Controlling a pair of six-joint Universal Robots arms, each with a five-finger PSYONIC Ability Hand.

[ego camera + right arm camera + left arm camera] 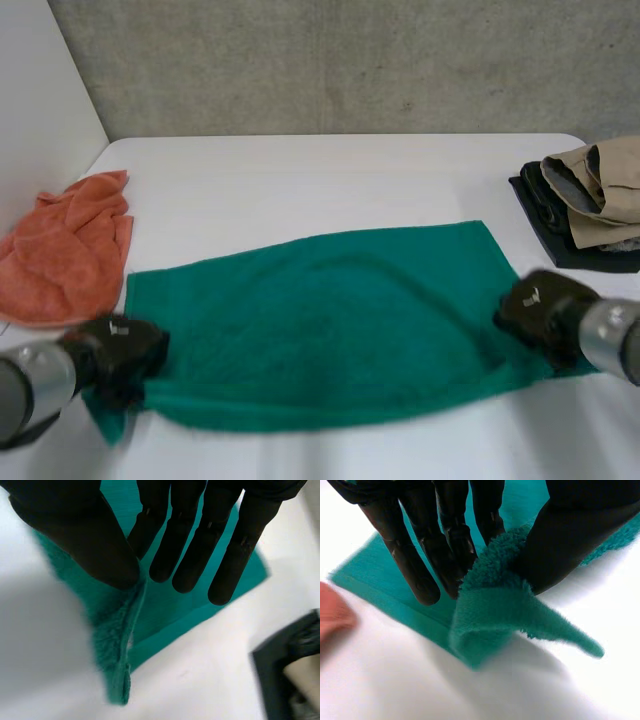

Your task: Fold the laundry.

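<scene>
Towel (pixel 320 330), green terry, lies spread flat on white table (pixel 300 170). Left hand (pixel 420 560) pinches one near corner betw. thumb and fingertips, with the cloth's tip drooping just past them. Right hand (pixel 85 535) nips the opposite near corner against its thumb (fingers straight, over the cloth). Orange cloth (pixel 65 250) sits beside left fingers, and clothes pile (pixel 590 190) is beyond right fingertips.

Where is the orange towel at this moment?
In the head view, the orange towel lies crumpled at the table's left side, beside the green towel's left end.
</scene>
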